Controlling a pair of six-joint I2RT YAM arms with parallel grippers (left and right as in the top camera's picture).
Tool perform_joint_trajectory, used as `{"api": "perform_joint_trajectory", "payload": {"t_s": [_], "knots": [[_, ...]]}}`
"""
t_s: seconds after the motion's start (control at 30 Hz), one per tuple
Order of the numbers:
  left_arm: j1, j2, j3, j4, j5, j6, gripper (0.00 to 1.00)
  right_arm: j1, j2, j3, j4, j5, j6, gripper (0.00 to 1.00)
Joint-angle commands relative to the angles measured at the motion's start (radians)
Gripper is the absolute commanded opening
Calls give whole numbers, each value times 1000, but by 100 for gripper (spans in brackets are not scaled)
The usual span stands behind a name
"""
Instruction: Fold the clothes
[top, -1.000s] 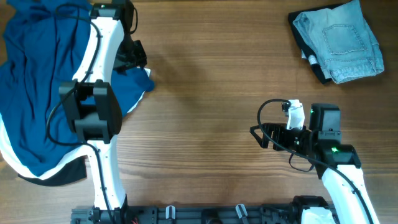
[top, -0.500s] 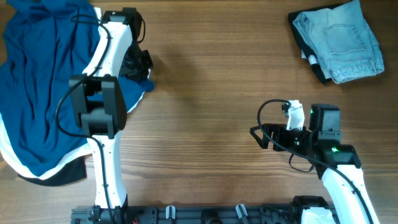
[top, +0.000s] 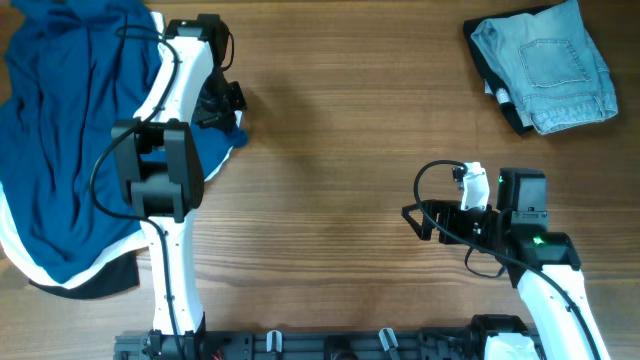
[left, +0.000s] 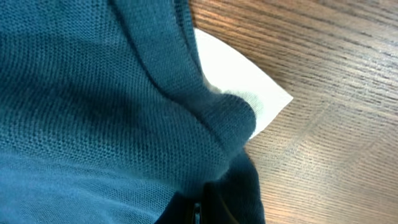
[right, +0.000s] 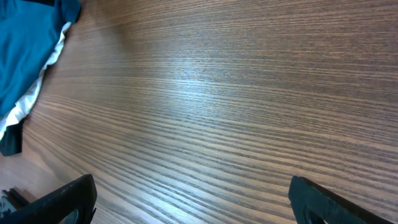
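Note:
A large blue garment (top: 70, 140) with white trim lies crumpled over the left of the table. My left gripper (top: 225, 105) is at its right edge, shut on a fold of the blue cloth. In the left wrist view the blue knit (left: 106, 106) fills the left of the frame, its white inner edge (left: 242, 87) lies on the wood, and the jaws (left: 202, 211) are closed in the fabric. My right gripper (top: 412, 215) is open and empty over bare wood at the right; its fingertips (right: 189, 199) are spread wide. The blue garment shows at the left of the right wrist view (right: 28, 50).
Folded light-blue jeans (top: 545, 65) lie on a dark garment at the far right corner. The wooden tabletop (top: 330, 150) spans between the two arms.
My left gripper moved down onto the garment's edge and closed just now. The right arm has not moved.

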Motion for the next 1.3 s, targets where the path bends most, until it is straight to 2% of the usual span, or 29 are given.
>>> {"api": "perform_joint_trajectory", "payload": {"t_s": [0.0,0.37,0.53,0.8,1.0,1.13,1.27], "knots": [[-2,23,-9,3,8,2,4,4,2,25,-3,-24,-19,100],[-28,-24,-8,63,4,-37,4,4,2,25,-1,-24,-18,100],[-65,-113,-8,80,-86,-59,4,4,2,25,0,-24,-19,100],[-75,-280,-8,94,-113,-63,4,4,2,25,6,-24,-18,100],[-75,-429,-8,104,-270,-81,4,4,2,25,10,-24,-18,100],[-73,-464,-8,90,-271,-81,4,4,2,25,11,-24,-18,100],[-73,-419,-9,57,-223,-81,4,4,2,25,10,-24,-18,100]]}}
